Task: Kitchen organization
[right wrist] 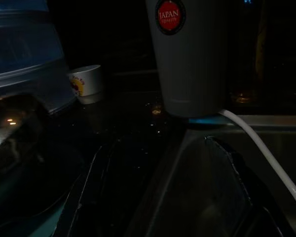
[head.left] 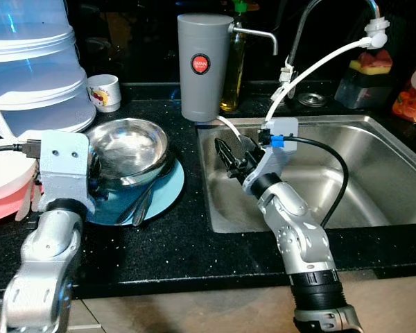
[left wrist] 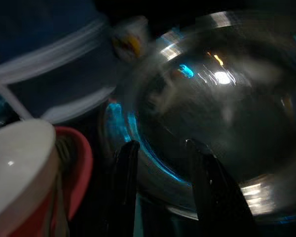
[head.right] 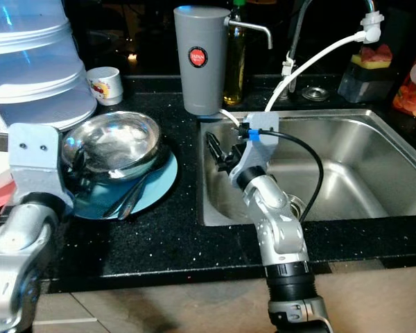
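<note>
A shiny steel bowl (head.left: 128,147) sits on a light blue plate (head.left: 163,189) on the black counter, with a utensil (head.left: 144,201) lying on the plate beside it. My left gripper (left wrist: 160,145) is at the bowl's left rim, open, its black fingers (left wrist: 126,187) standing on either side of the near rim. My right gripper (head.left: 230,156) hovers over the left end of the steel sink (head.left: 374,182). It is open and holds nothing, and it points toward the grey canister (head.left: 204,66).
Stacked clear plastic containers (head.left: 35,69) and a small white cup (head.left: 105,92) stand at the back left. Pink and white plates (head.left: 1,189) lie at the far left. A faucet with a white hose (head.left: 319,66), an oil bottle (head.left: 234,69) and a sponge (head.left: 374,62) are behind the sink.
</note>
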`<state>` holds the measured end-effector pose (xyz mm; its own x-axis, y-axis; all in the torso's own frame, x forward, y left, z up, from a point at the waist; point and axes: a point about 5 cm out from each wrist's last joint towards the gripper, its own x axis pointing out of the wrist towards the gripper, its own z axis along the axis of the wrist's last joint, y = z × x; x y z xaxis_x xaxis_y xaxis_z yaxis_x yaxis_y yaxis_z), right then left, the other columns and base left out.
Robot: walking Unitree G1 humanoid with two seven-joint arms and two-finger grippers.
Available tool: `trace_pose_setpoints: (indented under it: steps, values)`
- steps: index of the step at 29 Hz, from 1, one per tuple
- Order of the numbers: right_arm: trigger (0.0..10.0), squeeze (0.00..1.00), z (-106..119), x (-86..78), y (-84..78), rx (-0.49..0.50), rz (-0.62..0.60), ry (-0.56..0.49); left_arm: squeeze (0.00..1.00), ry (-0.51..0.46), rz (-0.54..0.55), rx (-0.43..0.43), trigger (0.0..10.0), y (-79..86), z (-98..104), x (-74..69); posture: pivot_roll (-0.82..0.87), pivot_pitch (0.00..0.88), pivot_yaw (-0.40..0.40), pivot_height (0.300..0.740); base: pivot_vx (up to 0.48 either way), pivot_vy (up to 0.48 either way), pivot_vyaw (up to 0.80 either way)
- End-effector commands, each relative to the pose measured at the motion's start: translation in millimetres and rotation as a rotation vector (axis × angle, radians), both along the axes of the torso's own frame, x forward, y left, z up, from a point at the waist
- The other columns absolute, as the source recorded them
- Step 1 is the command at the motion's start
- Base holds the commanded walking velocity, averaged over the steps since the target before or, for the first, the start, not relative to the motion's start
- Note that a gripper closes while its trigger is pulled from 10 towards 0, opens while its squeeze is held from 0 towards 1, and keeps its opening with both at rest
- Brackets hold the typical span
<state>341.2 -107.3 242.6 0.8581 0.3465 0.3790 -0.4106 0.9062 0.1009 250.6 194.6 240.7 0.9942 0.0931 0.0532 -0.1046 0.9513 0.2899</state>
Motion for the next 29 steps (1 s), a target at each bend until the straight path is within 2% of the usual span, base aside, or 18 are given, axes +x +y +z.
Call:
trace_pose_setpoints:
  steps: [1, 4, 6, 10, 11, 12, 16, 19, 22, 25, 26, 27, 28, 29]
  values:
    - [10.0, 0.0, 4, 0.0, -0.1, 0.01, 0.014, -0.005, 0.0, 0.064, -0.044, 0.023, 10.0, -4.1, -4, -4.1, -0.01, 0.066, 0.011, 0.74, 0.0, 0.0, 0.0]
    - [10.0, 0.0, 5, 0.0, -0.1, 0.014, 0.028, -0.004, 0.0, 0.114, -0.073, 0.075, 10.0, -6.2, 2, -7.5, 0.0, 0.06, 0.005, 0.74, 0.0, 0.0, 0.0]
    - [10.0, 0.0, 5, 0.0, 0.2, 0.014, 0.03, -0.004, 0.0, 0.114, -0.069, 0.084, 10.0, -5.8, 4, -7.5, 0.0, 0.06, 0.005, 0.74, 0.0, 0.0, 0.0]
    - [10.0, 0.0, 6, -0.1, 1.7, 0.018, 0.038, -0.007, 0.0, 0.012, -0.041, 0.12, 10.0, -3.0, 20, -1.9, 0.0, 0.051, -0.001, 0.74, 0.0, 0.0, 0.0]
    - [10.0, 0.0, 6, -0.1, 1.7, 0.018, 0.038, -0.007, 0.0, 0.012, -0.041, 0.12, 10.0, -3.0, 20, -1.9, 0.0, 0.051, -0.001, 0.74, 0.0, 0.0, 0.0]
    - [10.0, 0.0, 7, -0.2, 2.0, 0.026, 0.038, -0.01, 0.0, -0.04, -0.035, 0.141, 10.0, -2.7, 28, -0.5, 0.0, 0.048, -0.002, 0.74, 0.0, 0.0, 0.0]
    - [10.0, 0.0, 10, -0.8, 2.4, 0.041, 0.039, -0.018, 0.0, -0.157, -0.055, 0.102, 10.0, -2.9, 46, 0.8, -0.01, 0.046, -0.002, 0.74, 0.0, 0.0, 0.0]
    - [10.0, 0.0, 10, -0.9, 2.5, 0.043, 0.04, -0.019, 0.0, -0.165, -0.075, 0.097, 10.0, -3.9, 48, 0.7, -0.01, 0.049, -0.002, 0.74, 0.0, 0.0, 0.0]
    - [10.0, 0.0, 11, -1.2, 2.7, 0.046, 0.045, -0.02, 0.0, -0.081, -0.087, 0.109, 10.0, -3.6, 44, 1.1, 0.0, 0.05, -0.004, 0.74, 0.0, 0.0, 0.0]
    - [10.0, 0.0, 12, -0.9, 2.3, 0.048, 0.045, -0.021, 0.0, -0.059, -0.124, 0.138, 10.0, -8.0, 43, 3.7, 0.0, 0.059, -0.009, 0.74, 0.0, 0.0, 0.0]
    - [10.0, 0.0, 12, -0.7, 2.4, 0.049, 0.045, -0.021, 0.0, -0.064, -0.15, 0.165, 5.0, -11.0, 43, 4.9, 0.0, 0.059, -0.009, 0.74, 0.0, 0.0, 0.0]
    - [10.0, 0.0, 12, -0.7, 2.4, 0.049, 0.045, -0.021, 0.0, -0.064, -0.15, 0.165, 5.0, -11.0, 43, 4.9, 0.0, 0.059, -0.009, 0.74, 0.0, 0.0, 0.0]
    - [10.0, 0.0, 13, -0.3, 2.5, 0.051, 0.045, -0.023, 0.0, -0.08, -0.181, 0.188, 0.0, -15.1, 44, 7.2, 0.0, 0.064, -0.01, 0.74, 0.0, 0.0, 0.0]
    - [10.0, 0.0, 14, 0.0, 2.7, 0.054, 0.045, -0.026, 0.0, -0.095, -0.204, 0.201, 0.0, -18.7, 45, 9.3, -0.01, 0.066, -0.009, 0.74, 0.0, 0.0, 0.0]
